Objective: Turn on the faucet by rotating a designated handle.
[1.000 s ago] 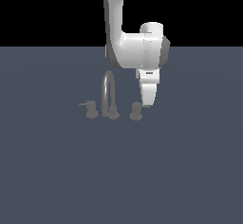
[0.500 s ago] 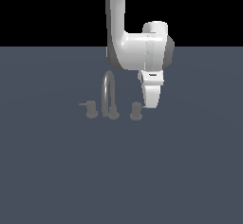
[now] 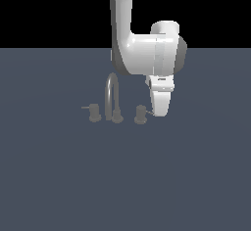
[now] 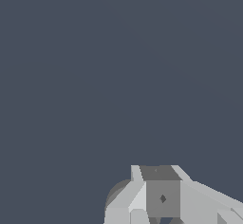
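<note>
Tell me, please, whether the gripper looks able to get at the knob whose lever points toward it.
Probably yes. The gripper hangs just beside the designated handle, on the exterior view's right, at the tip of its lever. Nothing stands between them; the spout and twin knob lie beyond.

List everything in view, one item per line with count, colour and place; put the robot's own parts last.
Faucet spout: one, dull grey, tall thin arch at the middle of the set, foot on the surface.
Knob with leftward lever: one, grey, toward the exterior view's left of the spout.
Designated handle: one, grey stubby knob, toward the exterior view's right of the spout, thin lever pointing at the end effector.
Surface: one, flat slate blue, under the faucet and filling the lower part of the scene.
Background: black band above the surface.
Arm: one, white with a grey joint cap, coming down from above.
End effector: one, white, low beside the designated handle's lever; whether open or shut cannot be told.
</note>
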Controlling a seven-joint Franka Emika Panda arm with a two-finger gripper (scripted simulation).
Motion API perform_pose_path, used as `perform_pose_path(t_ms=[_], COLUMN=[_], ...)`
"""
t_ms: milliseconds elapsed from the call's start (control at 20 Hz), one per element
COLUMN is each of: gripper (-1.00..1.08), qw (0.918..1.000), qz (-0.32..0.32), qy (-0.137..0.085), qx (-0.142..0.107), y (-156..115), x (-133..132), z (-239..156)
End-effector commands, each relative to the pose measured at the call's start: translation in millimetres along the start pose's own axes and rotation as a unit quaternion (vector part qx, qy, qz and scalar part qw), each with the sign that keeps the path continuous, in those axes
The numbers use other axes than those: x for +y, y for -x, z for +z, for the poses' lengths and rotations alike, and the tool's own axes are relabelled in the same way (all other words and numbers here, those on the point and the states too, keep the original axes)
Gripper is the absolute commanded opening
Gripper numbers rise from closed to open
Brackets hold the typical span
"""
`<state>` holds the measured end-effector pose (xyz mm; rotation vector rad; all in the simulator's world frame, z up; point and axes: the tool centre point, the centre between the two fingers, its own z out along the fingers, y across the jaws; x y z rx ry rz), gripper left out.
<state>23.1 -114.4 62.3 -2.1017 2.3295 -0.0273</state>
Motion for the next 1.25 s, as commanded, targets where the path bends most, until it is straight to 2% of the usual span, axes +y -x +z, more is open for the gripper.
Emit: perform_pose_path(t_ms=[0, 100, 150, 650, 700, 750, 1150, 1200], gripper=[-1.00, -1.00, -1.00, -1.00, -1.00, -1.00, -1.00, -1.00], qw=[0.9999, 0.9999, 1.0000, 0.9999, 0.9999, 0.9999, 0.9999, 0.9999], qz=[-0.009, -0.008, -0.001, -0.007, -0.007, 0.010, -0.007, -0.007], qy=[0.007, 0.007, 0.002, 0.007, 0.007, 0.004, 0.008, 0.008], qx=[-0.004, -0.004, 0.000, -0.004, -0.004, 0.003, -0.004, -0.004], y=[14, 15, 3, 45, 45, 19, 82, 82], x=[13, 16, 9, 36, 36, 32, 27, 27], z=[-1, -1, 0, -1, -1, -1, -2, -2])
